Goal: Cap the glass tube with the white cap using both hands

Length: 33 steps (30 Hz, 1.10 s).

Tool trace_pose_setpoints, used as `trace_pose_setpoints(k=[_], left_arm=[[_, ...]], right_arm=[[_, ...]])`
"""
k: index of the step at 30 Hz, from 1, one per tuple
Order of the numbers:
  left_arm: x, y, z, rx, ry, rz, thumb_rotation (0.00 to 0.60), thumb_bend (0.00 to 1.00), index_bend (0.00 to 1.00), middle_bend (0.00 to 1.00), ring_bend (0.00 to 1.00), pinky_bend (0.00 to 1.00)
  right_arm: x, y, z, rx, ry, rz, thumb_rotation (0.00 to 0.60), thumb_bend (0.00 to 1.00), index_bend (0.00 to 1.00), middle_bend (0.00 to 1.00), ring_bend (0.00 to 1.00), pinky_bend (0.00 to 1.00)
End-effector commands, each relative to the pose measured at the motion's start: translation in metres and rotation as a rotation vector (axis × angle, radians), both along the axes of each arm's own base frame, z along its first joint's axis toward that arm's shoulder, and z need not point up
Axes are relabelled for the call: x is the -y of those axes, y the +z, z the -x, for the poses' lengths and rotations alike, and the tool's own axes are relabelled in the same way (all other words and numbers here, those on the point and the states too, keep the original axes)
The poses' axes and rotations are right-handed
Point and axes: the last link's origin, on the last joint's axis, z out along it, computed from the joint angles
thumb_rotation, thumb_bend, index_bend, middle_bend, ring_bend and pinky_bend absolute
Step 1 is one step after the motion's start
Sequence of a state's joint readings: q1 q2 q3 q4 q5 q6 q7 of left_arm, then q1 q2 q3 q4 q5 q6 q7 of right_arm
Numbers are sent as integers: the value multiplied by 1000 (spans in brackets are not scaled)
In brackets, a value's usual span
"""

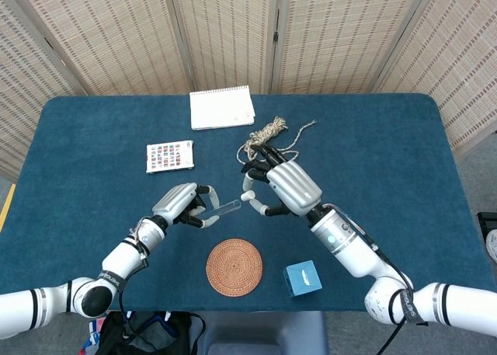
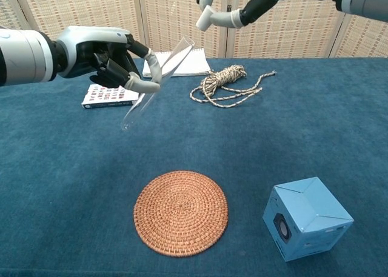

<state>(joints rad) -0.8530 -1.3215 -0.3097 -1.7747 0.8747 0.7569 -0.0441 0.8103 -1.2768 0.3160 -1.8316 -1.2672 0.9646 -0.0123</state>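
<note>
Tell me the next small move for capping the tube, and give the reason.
Probably ease the right hand a little toward the left hand, lining the white cap up with the open end of the glass tube. The tube is held tilted with its mouth toward the cap, but a gap remains between them and the cap sits slightly higher.

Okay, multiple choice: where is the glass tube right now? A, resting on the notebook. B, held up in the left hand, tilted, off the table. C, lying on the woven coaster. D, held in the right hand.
B: the left hand grips the glass tube tilted in the air, above the table.
</note>
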Motion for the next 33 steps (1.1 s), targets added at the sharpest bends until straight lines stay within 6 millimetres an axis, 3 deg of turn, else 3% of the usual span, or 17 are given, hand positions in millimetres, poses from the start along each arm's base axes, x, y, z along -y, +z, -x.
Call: trace_pose_setpoints(k=[1,33], left_arm=[[0,-1,-1,0,-3,-1,600,308,570,995,994,1000],[5,-10,-5,-16,-16,28,600,309,568,995,994,1000]], right_arm=[[-1,-1,0,0,3,-2,600,458,706,292,0,3],[-10,-10,4,-14,14,-54,600,457,707,297,3,3]])
